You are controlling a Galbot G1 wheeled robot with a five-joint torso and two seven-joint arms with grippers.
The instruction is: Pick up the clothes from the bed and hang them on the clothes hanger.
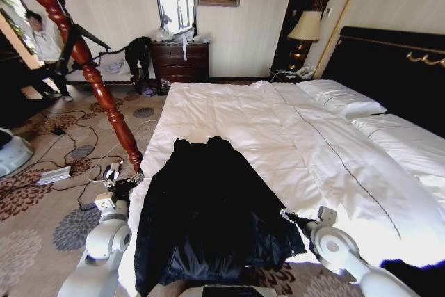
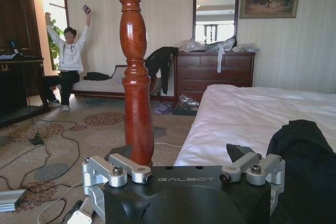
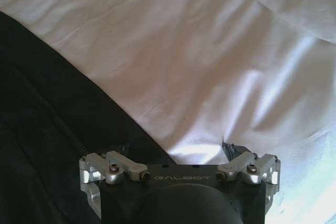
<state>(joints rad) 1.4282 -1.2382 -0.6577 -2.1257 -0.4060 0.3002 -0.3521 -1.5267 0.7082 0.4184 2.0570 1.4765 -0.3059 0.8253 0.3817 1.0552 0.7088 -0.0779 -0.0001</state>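
Bed (image 1: pixel 278 130) carries the black coat (image 1: pixel 208 213), spread flat near its foot edge, not yet grasped. The clothes hanger (image 1: pixel 97 81) stands on the floor just beyond the left gripper (image 1: pixel 124 184). Coat lies between both grippers, its hem just beside the right gripper (image 1: pixel 292 218). Both pincers are apart. Best to pinch the collar end, not the loose hem, so it drapes over a peg.

black coat (image 1: pixel 208 213), plain white duvet on the bed (image 1: pixel 278 130), glossy reddish-brown coat stand (image 1: pixel 83 53), floral-patterned carpet (image 1: pixel 42 220)
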